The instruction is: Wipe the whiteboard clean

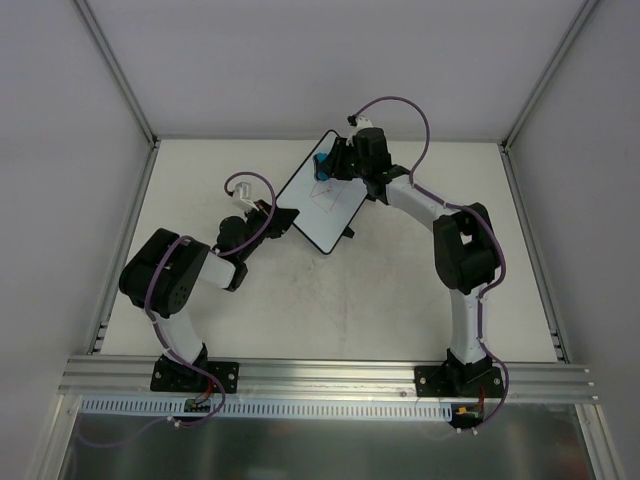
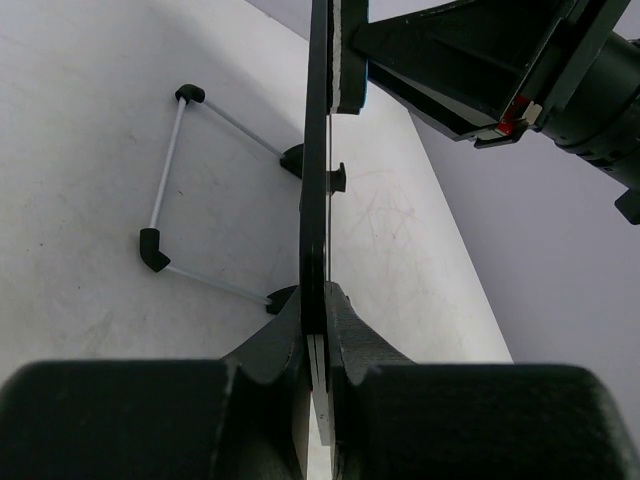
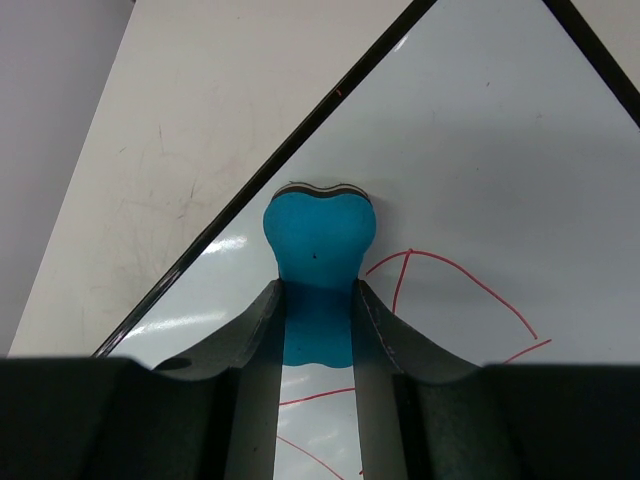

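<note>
The whiteboard [image 1: 322, 198] is a white board with a thin black rim, held tilted near the table's back middle; red scribbles [image 1: 325, 192] mark its face. My left gripper [image 1: 268, 218] is shut on its lower left edge; in the left wrist view the board [image 2: 316, 200] shows edge-on between the fingers [image 2: 375, 345]. My right gripper [image 1: 335, 163] is shut on the blue bone-shaped eraser [image 3: 318, 240], which rests on the board's face [image 3: 480, 150] near its upper edge, beside red lines [image 3: 450, 275]. The eraser also shows in the top view [image 1: 323, 166].
A folding wire stand [image 2: 175, 190] with black corners hangs behind the board in the left wrist view. Grey walls enclose the table [image 1: 400, 300] on three sides. An aluminium rail [image 1: 320, 375] runs along the near edge by both arm bases.
</note>
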